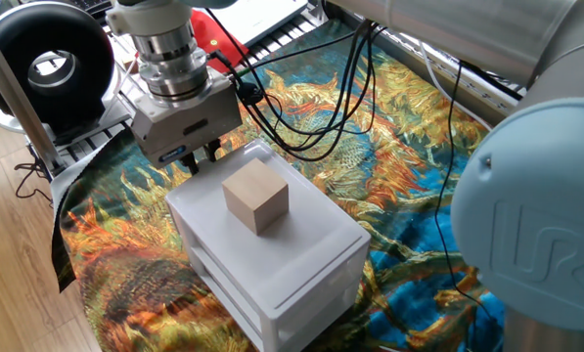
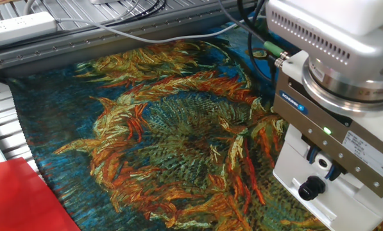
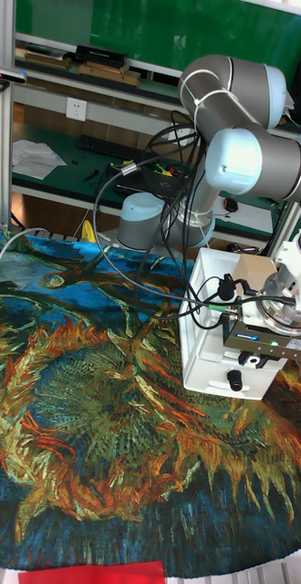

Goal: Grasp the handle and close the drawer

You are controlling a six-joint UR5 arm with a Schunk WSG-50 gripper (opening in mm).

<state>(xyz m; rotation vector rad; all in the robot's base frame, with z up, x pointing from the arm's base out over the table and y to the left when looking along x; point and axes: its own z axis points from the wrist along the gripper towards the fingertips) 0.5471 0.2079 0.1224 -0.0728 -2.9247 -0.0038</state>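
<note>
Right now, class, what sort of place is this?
Probably a robotics lab bench: a grey UR5 robot arm, a white power strip with loose black cables, and a metal-framed workbench shelf behind.
</note>
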